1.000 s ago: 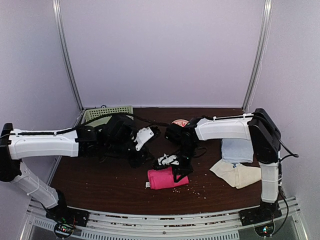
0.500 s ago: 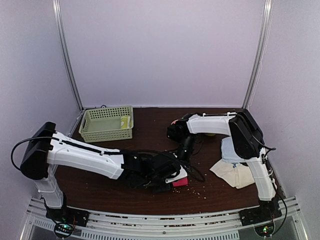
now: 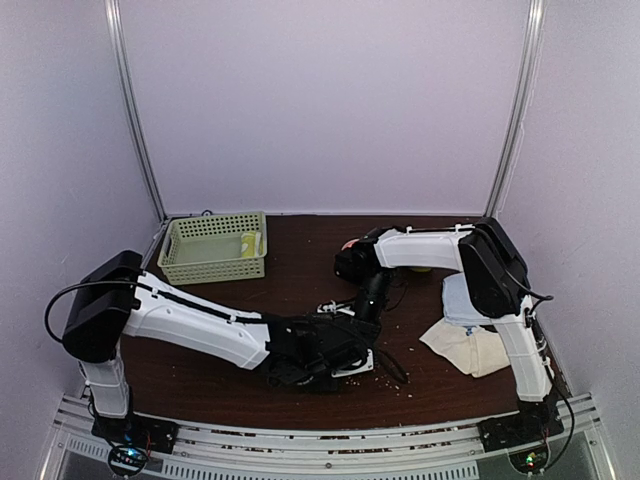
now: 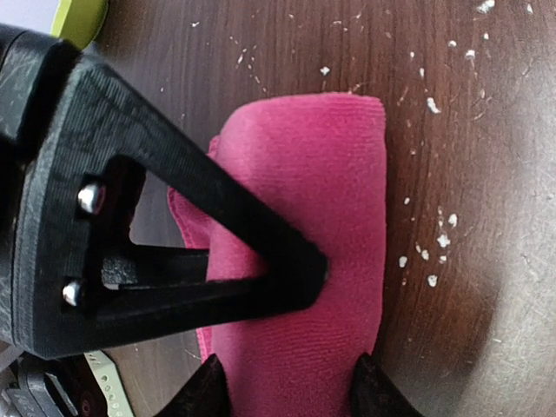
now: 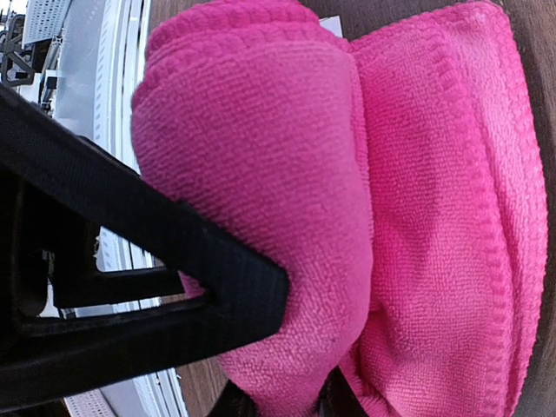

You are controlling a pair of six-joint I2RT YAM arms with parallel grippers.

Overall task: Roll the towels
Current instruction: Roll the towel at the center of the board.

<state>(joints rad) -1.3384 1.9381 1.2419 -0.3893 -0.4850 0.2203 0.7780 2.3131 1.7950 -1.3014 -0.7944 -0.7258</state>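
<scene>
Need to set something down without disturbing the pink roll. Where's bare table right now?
Bare table at the back, between the green basket and the right arm. A narrower strip at the front, between the left arm and the cream towel. Crowded: centre, where both arms meet over the pink towel; right side, light blue towel.

Soft, even light falls from above in your top view. The pale walls are bright, the dark table (image 3: pixel 300 280) is dim, and shadows under the arms are faint. In both wrist views the pink towel (image 4: pixel 330 200) is crisp and its weave clear. The black fingers (image 5: pixel 234 300) up close show lit edges. In your left wrist view, a pale sheen brightens the wood at lower right.
</scene>
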